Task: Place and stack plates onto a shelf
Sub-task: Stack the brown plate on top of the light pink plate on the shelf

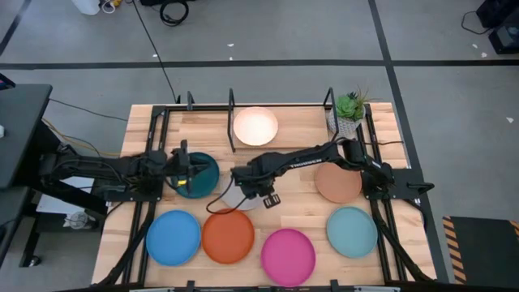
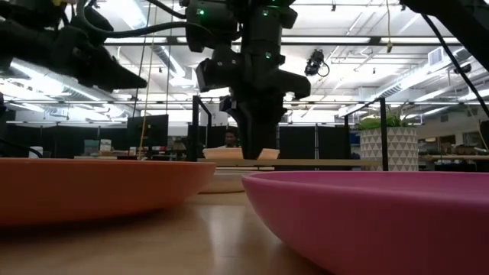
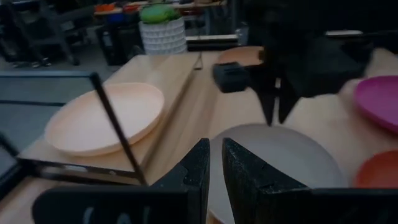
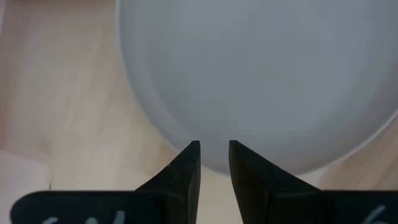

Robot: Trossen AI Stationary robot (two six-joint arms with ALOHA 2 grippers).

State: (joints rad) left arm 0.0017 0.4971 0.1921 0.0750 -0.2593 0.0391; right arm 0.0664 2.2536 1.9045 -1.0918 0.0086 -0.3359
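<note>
My right gripper [image 1: 253,188] points down over the pale grey plate [image 1: 233,199], which lies flat mid-table. Its fingers stand narrowly open just above the plate's rim [image 4: 211,163] and touch nothing. In the low view, my right gripper [image 2: 256,153] hangs clear above the pale grey plate [image 2: 225,182]. My left gripper [image 1: 185,169], shut, waits over the dark teal plate [image 1: 203,174], which rests on the table. The cream plate [image 1: 255,126] lies on the shelf [image 1: 231,109] at the far edge. From the left wrist I see my right gripper [image 3: 275,109] above the grey plate [image 3: 280,155].
The terracotta plate [image 1: 338,182] and light teal plate [image 1: 353,231] lie on the right. The pink [image 1: 288,253], orange [image 1: 228,235] and blue [image 1: 173,238] plates line the near edge. A potted plant [image 1: 350,109] stands at the shelf's right end.
</note>
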